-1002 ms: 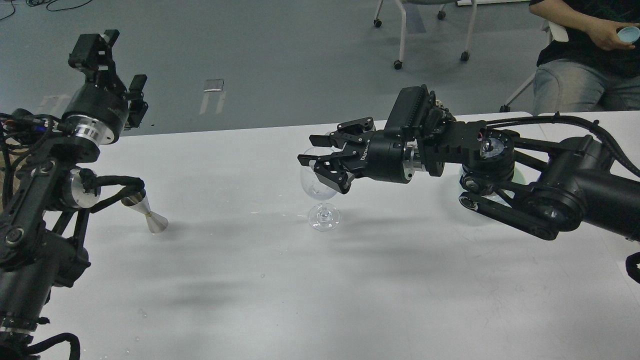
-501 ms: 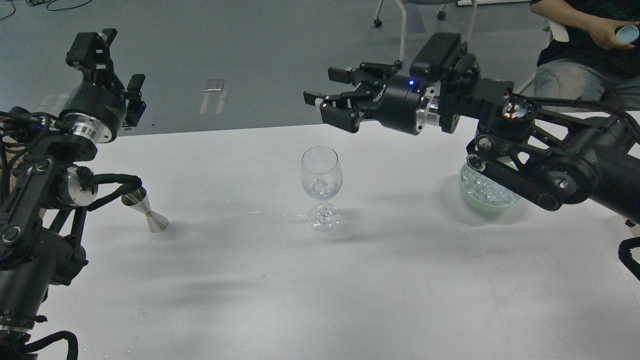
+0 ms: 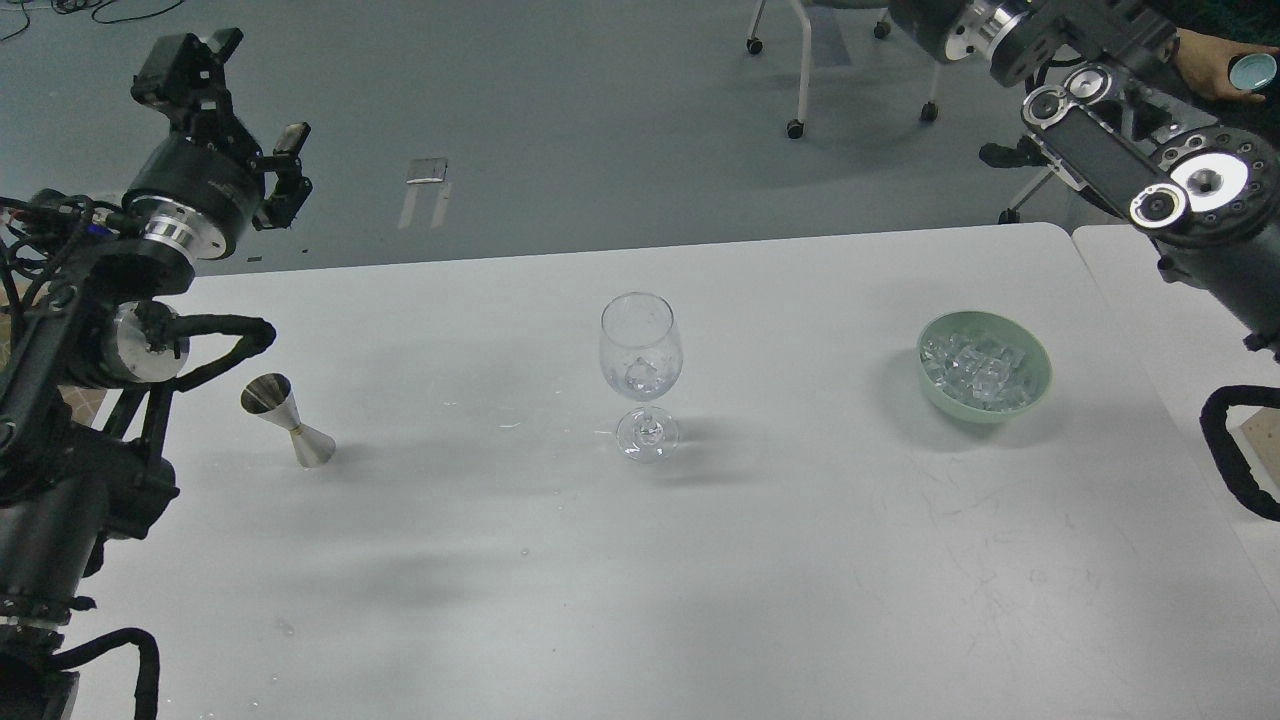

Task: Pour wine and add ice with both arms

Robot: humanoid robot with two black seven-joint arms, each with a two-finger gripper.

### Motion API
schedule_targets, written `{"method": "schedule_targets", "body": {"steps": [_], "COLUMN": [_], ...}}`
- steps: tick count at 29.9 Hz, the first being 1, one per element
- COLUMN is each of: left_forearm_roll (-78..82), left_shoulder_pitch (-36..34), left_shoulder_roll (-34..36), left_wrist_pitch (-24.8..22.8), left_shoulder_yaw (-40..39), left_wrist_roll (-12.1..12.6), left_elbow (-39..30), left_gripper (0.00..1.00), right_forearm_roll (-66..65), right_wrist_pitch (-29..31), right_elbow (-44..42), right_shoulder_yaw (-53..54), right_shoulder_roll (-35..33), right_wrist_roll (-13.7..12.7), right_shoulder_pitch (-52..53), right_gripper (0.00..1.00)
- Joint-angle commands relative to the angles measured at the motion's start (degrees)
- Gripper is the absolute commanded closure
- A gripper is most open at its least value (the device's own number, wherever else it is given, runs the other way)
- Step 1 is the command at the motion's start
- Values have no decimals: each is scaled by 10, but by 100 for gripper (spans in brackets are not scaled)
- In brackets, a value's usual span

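Note:
A clear wine glass [image 3: 641, 345] stands upright in the middle of the white table [image 3: 640, 560], with an ice cube [image 3: 640, 377] low in its bowl. I cannot make out any wine in it. A pale green bowl [image 3: 1040, 385] at the right holds several ice cubes [image 3: 975, 368]. My left gripper [image 3: 240, 125] is raised at the far left above the table's back edge, open and empty. My right arm [image 3: 1100, 160] is lifted high at the top right, and its gripper is out of view past the top edge.
A steel jigger [image 3: 288, 420] stands on the table at the left, beside my left arm. A second table [image 3: 1180, 330] adjoins on the right. A seated person holds a teal cup [image 3: 1254, 70] at the top right. Chair legs [image 3: 800, 90] stand behind the table.
My right arm has swung up and back to the right, away from the wine glass, and its gripper has left the view. The green bowl is now uncovered. My left arm has barely shifted.

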Motion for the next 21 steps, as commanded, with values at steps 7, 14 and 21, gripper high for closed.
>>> {"method": "schedule_targets", "body": {"steps": [7,14,21], "left_forearm_roll": [-2,-4,-5], "left_shoulder_pitch": [-56,-67,-76], "left_shoulder_roll": [-5,-7,-5], "left_wrist_pitch": [-149,-152,-156], "left_shoulder_yaw": [28,37,37], "left_wrist_roll": [-11,-95,-99], "left_elbow": [120,156,164], "left_gripper": [2,2,2], "right_forearm_roll": [140,184,271], "right_wrist_pitch": [-3,10,19], "right_elbow": [-48,-48,-46], "right_shoulder_yaw": [59,95,105], "right_shoulder_roll": [50,65,77], "right_wrist_roll": [3,47,54], "right_shoulder_pitch": [-22,-57,-72], "right_gripper": [0,0,0]}}
